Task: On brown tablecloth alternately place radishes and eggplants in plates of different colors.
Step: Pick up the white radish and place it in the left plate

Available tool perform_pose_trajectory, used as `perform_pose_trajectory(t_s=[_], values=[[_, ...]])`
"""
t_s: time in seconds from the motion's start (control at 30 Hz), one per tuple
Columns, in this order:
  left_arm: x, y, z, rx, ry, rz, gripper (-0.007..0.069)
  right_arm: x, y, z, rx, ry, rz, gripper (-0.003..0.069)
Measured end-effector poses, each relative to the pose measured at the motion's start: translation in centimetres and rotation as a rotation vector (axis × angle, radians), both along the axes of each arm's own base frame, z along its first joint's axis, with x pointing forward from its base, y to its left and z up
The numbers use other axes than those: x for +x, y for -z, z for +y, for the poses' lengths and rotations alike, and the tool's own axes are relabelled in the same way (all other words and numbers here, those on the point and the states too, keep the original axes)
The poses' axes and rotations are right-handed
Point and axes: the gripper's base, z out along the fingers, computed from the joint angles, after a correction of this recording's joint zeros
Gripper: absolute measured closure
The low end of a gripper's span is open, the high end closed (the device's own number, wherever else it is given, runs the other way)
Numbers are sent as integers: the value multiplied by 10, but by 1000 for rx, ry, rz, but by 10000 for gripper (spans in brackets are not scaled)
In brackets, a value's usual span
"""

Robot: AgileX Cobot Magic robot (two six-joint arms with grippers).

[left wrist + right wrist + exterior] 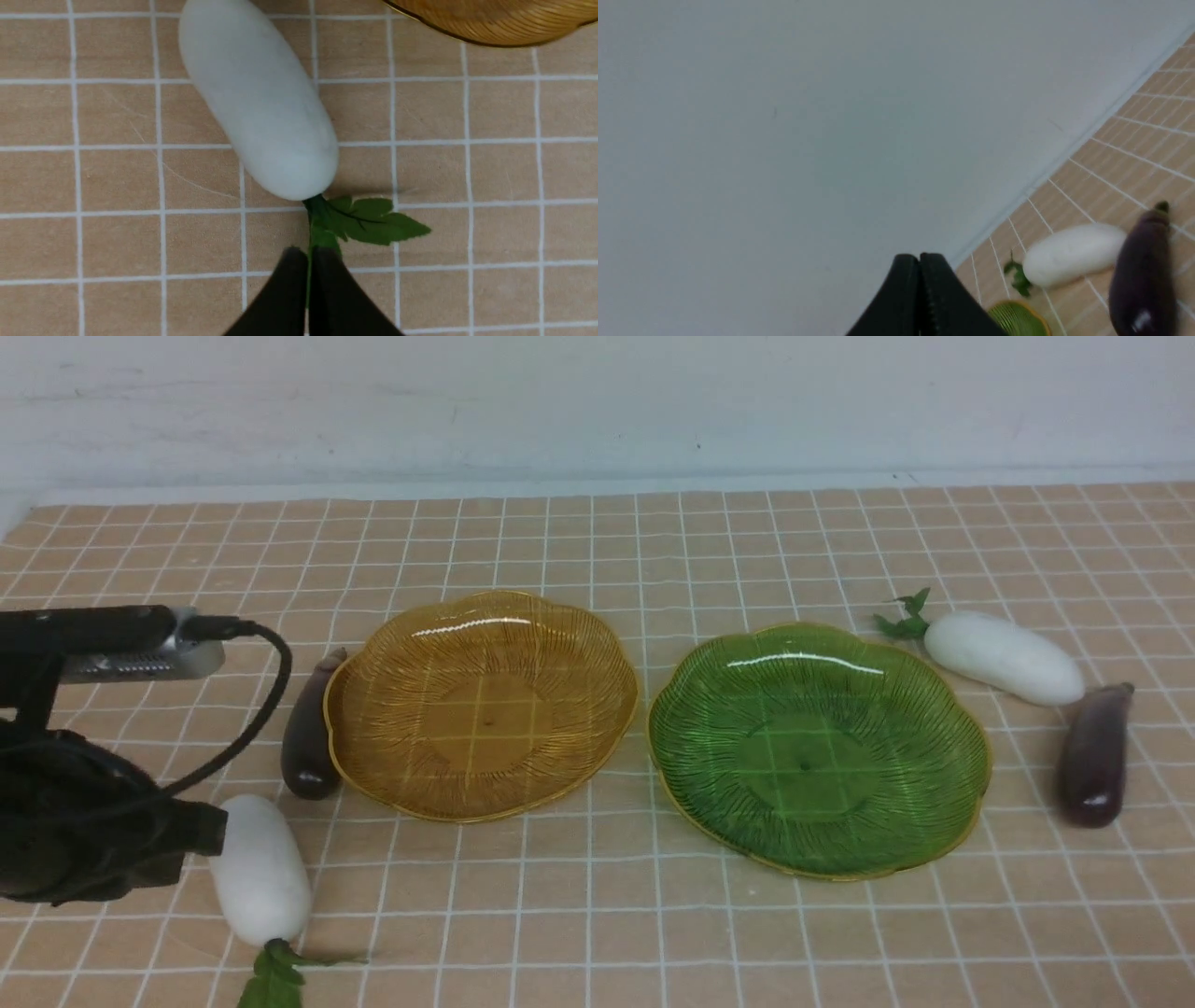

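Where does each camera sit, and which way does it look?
Front view: between the arms, facing forward over the amber plate and green plate; left arm shows.
Left wrist view: on the left wrist, looking down at the left radish; shut left claw shows.
Right wrist view: on the right wrist, facing mostly the wall; shut right claw shows.
Shared: front view also shows that radish.

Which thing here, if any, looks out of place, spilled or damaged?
Nothing is spilled or damaged. The yellow plate and the green plate are empty. The left radish, right radish and right eggplant lie on the cloth. Only the left eggplant seems to touch the yellow plate's rim.
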Motion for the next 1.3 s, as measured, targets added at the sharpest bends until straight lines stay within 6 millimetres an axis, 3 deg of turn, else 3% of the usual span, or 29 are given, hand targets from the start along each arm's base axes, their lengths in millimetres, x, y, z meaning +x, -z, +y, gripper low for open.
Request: perform_pose_trajectory(t_s=[0.17, 0.4, 0.5, 0.63, 0.7, 0.77, 0.83, 1.1, 1.2, 1.3], values=[[24, 7, 0, -11, -61, 54, 628, -1, -38, 7, -198, -95, 173, 674], [53, 26, 0, -11, -81, 86, 585, 24, -83, 17, -446, -368, 544, 674], [67, 44, 0, -12, -102, 107, 454, 36, -88, 25, -490, -531, 632, 674], [82, 65, 0, -18, -139, 129, 153, 40, -90, 35, -480, -663, 591, 674], [86, 74, 0, -17, -145, 145, 39, 39, -91, 37, -492, -686, 563, 674], [89, 84, 0, -12, -148, 170, -33, 39, -91, 37, -500, -690, 558, 674], [92, 92, 0, -7, -150, 188, -57, 39, -91, 37, -502, -691, 557, 674], [98, 118, 3, 44, -147, 259, -41, 39, -91, 37, -506, -692, 555, 674], [100, 114, 8, 113, -108, 279, 155, 39, -91, 37, -505, -695, 557, 674], [105, 88, 10, 145, -104, 297, 226, 38, -91, 37, -504, -696, 557, 674]])
